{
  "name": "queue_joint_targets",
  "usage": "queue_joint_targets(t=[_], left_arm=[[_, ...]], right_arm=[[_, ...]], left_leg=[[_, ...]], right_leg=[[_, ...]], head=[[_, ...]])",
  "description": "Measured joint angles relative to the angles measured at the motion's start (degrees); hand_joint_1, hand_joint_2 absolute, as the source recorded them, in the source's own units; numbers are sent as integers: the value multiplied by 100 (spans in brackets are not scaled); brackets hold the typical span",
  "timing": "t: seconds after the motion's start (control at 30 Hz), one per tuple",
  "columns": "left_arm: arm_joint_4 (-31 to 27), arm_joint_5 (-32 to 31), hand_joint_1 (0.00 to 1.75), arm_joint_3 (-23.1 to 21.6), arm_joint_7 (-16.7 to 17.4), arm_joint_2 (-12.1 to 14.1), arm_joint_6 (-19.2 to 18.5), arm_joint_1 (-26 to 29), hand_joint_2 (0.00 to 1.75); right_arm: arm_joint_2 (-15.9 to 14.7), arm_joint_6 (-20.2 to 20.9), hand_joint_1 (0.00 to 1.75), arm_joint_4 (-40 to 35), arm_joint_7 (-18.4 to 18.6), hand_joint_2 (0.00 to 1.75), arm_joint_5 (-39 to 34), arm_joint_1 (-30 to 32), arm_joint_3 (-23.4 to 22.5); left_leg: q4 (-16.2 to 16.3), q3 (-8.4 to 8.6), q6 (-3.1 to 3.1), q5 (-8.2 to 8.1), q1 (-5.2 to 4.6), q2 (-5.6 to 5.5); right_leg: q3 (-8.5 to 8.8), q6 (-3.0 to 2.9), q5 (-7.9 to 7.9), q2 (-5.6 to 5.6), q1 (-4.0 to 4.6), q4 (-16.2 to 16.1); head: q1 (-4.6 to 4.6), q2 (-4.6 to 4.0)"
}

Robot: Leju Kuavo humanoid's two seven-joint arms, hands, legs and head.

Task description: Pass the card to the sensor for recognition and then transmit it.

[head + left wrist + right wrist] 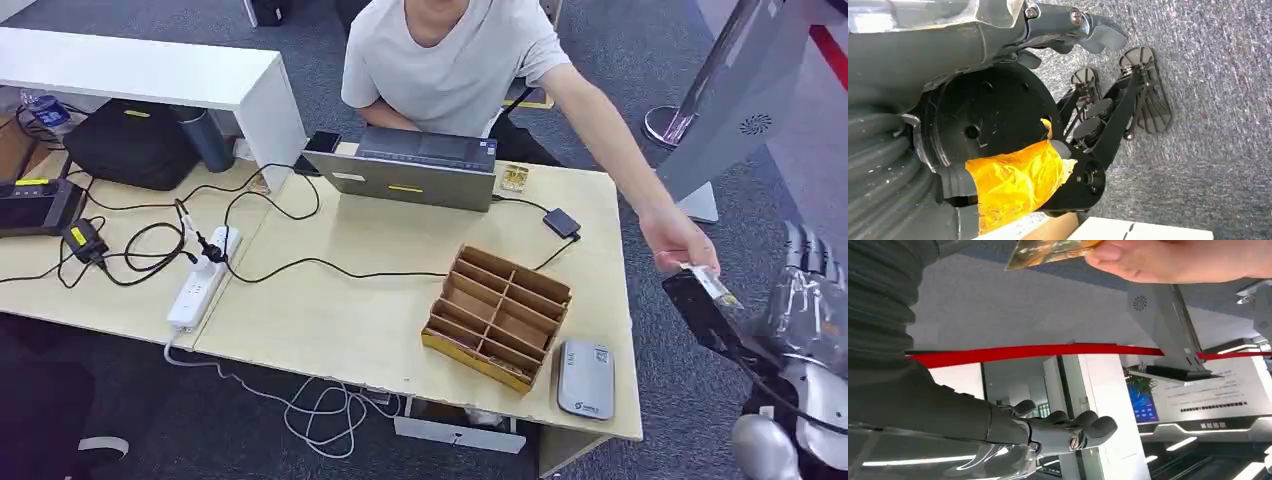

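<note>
I see my right hand, silvery metal with dark segmented fingers, raised off the right edge of the pale wooden tabletop, fingers apart and holding nothing. A person's hand pinches the thin glossy card, printed in gold and green, just beside my fingers, not touching them. My left hand hangs over grey speckled carpet; its fingers lie open. The brown cardboard divider tray sits near the tabletop's front right corner, with a flat grey sensor pad beside it at the front edge.

Tan divided box, grey reader, white power strip.
</note>
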Motion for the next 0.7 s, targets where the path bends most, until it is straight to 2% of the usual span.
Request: queue_joint_targets(t=[0.3, 0.7], left_arm=[[2, -44, 0, -57, -37, 7, -35, -8, 175], [2, -59, 0, -70, -37, 11, -50, -10, 175]], right_arm=[[171, -74, 0, 241, -68, 175, -83, -250, 219], [243, -76, 0, 313, -70, 175, -83, -297, 298]], left_leg=[[0, -1, -2, 1, 0, -1], [0, -7, -2, 1, 0, -5]], right_leg=[[-2, 0, 0, -1, 0, 0], [-7, 0, 0, -4, 0, 0]], head=[[-2, 0], [-2, 0]])
